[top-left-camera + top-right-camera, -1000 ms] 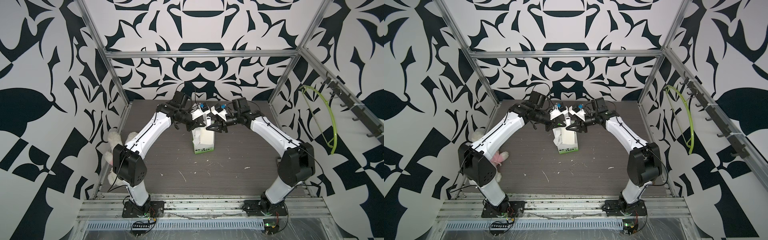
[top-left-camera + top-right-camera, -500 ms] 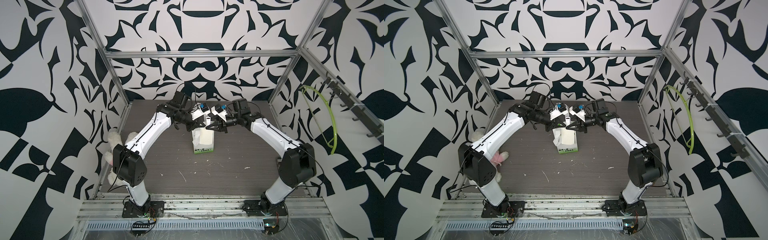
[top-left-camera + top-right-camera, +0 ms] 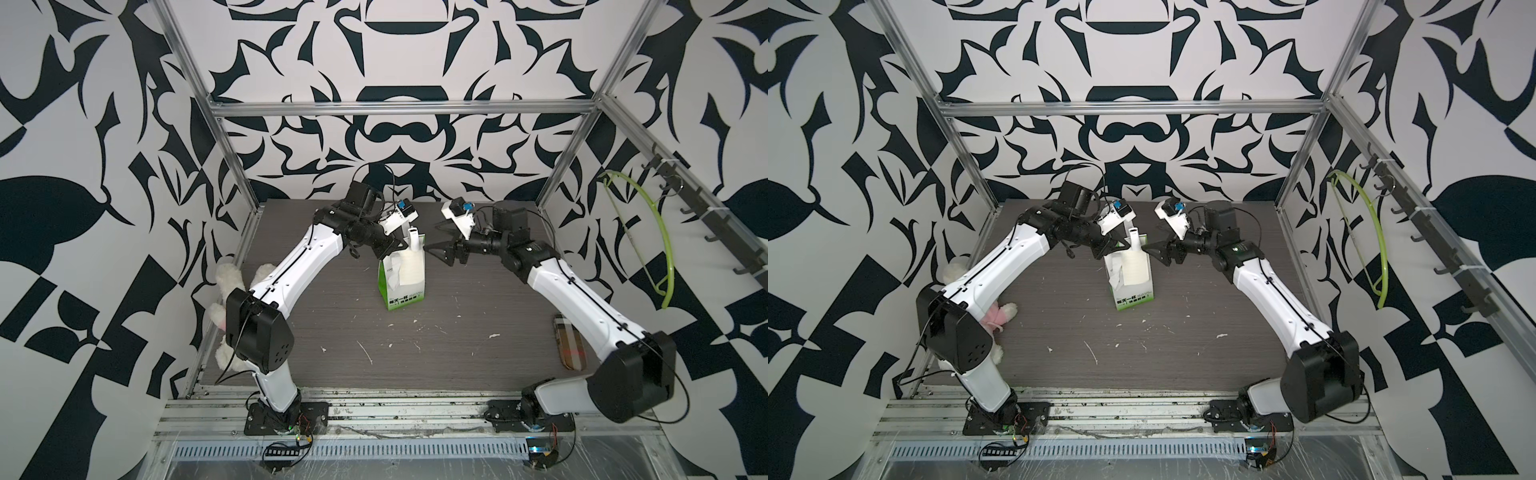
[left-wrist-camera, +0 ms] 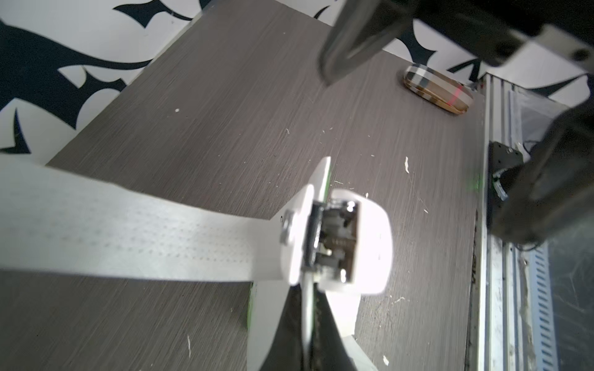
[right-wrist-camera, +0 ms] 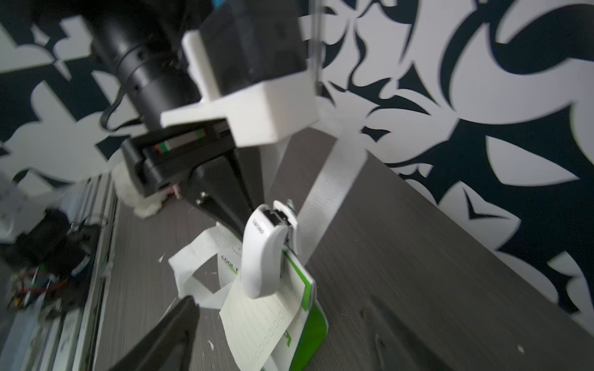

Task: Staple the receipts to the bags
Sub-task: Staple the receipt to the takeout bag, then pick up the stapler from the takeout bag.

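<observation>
The grey counter carries one thing that matters, the bag, standing upright about midway between the two arms. It looks like thin, hollow paper, so I'd expect it to be very light. A sideways nudge would probably tip it or slide it, and a hard squeeze would crease its walls. The folded green top band seems the stiffest place to hold, and its loop handle is too floppy to steady anything.

The receipt lies flat against the bag's front face, with its top under the stapler and its lower end hanging loose. It is flimsy and smooth, and it would likely slip askew if nothing pressed it to the bag.

The left pincer is fully closed at the bag's top edge behind the stapler. It seems to pinch the bag's paper there, though I can't see the contact clearly. The right pincer stands wide open and empty, just beside the bag's upper corner.

The small white stapler sits astride the top band and the receipt. It is hard, rounded plastic and probably slick, so a squeeze should fall square on its broad faces.
</observation>
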You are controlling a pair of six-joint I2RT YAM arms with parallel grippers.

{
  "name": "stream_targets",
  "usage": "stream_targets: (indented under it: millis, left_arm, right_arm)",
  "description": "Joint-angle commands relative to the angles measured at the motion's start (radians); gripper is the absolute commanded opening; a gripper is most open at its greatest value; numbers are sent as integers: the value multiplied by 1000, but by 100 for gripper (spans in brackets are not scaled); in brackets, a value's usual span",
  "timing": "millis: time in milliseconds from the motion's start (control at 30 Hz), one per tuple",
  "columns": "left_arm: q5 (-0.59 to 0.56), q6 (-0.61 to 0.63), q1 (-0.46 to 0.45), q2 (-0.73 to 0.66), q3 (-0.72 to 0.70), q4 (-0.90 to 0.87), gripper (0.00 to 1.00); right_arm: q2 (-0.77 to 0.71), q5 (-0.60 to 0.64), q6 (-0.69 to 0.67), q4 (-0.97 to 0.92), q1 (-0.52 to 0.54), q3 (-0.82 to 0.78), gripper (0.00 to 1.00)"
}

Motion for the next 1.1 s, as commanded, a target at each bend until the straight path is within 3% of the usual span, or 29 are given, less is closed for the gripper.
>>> stream_targets:
  millis: [0,133,367,633,933,1067]
  left_arm:
    - [-99,-156,-27,26,34,43,0]
    - [-144,-196,-43,42,40,53,0]
    - [-139,-218,-44,51,50,72,0]
    - [-118,-194,-45,44,43,74,0]
    - [-116,-180,-52,45,50,74,0]
    - [-116,-180,-53,45,48,70,0]
  right_arm:
    - [-64,264,215,53,37,-18,72]
    - [-92,392,213,43,124,-19,69]
    - [-28,465,215,22,185,36,63]
    - [34,516,206,49,201,67,55]
    - [74,507,191,69,222,92,54]
    - [77,527,196,83,227,98,45]
